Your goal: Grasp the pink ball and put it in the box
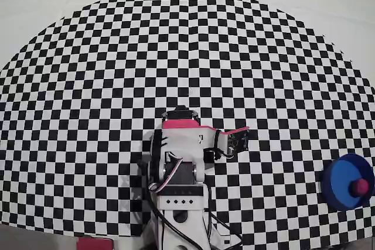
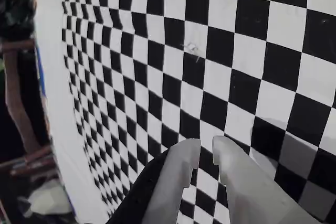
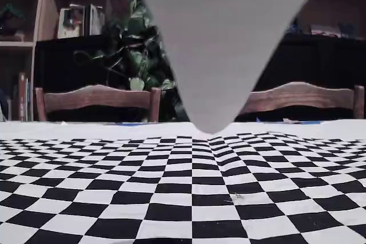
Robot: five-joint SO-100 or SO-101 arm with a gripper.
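Observation:
In the overhead view the pink ball (image 1: 359, 187) lies inside the box (image 1: 341, 181), a round blue container at the lower right of the checkered mat (image 1: 176, 45). The arm is folded near the bottom centre, and my gripper (image 1: 239, 139) points up the picture, well to the left of the box. In the wrist view my gripper (image 2: 206, 148) hangs over bare checker squares, its two grey fingers (image 2: 181, 177) drawn together with only a narrow slit and nothing between them. Neither ball nor box shows in the wrist or fixed views.
The robot's base and cables (image 1: 181, 215) fill the bottom centre of the overhead view, with a flat pink-red panel (image 1: 180, 124) on the arm. In the fixed view a blurred grey shape (image 3: 217, 44) hangs from the top, with chairs (image 3: 97, 98) and shelves behind the table.

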